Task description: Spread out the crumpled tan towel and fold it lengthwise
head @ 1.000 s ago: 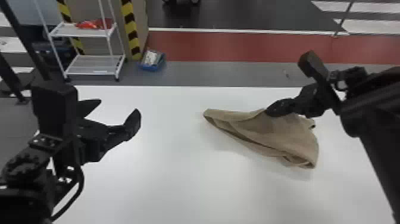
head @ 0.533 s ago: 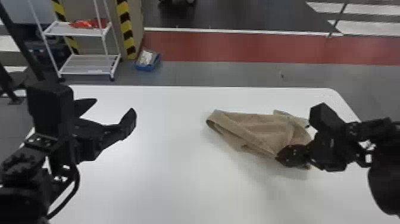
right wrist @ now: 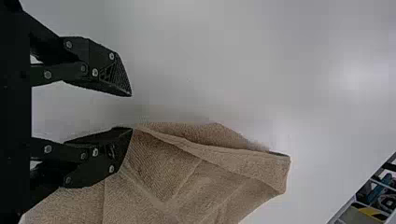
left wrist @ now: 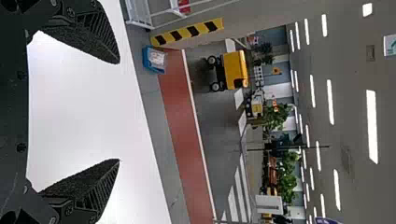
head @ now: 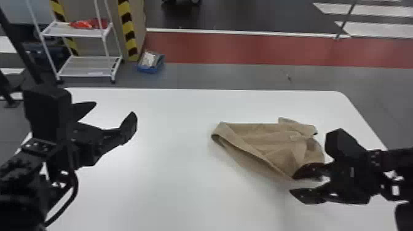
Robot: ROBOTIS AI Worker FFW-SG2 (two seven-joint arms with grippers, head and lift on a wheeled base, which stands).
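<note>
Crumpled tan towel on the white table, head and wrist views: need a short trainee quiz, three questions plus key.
1. Multiple choice. Beside the crumpled tan cloth towel, the fingers of the black two-fingered right gripper are:
A) open
B) shut tight together
C) both clamped on the towel
2. Fill in the colour. Past the smooth white table and the grey floor strip, the wide floor band is ____.
3. True or false. The towel already lies spread out flat, without folds.

Key: 1 A; 2 red; 3 false
</note>
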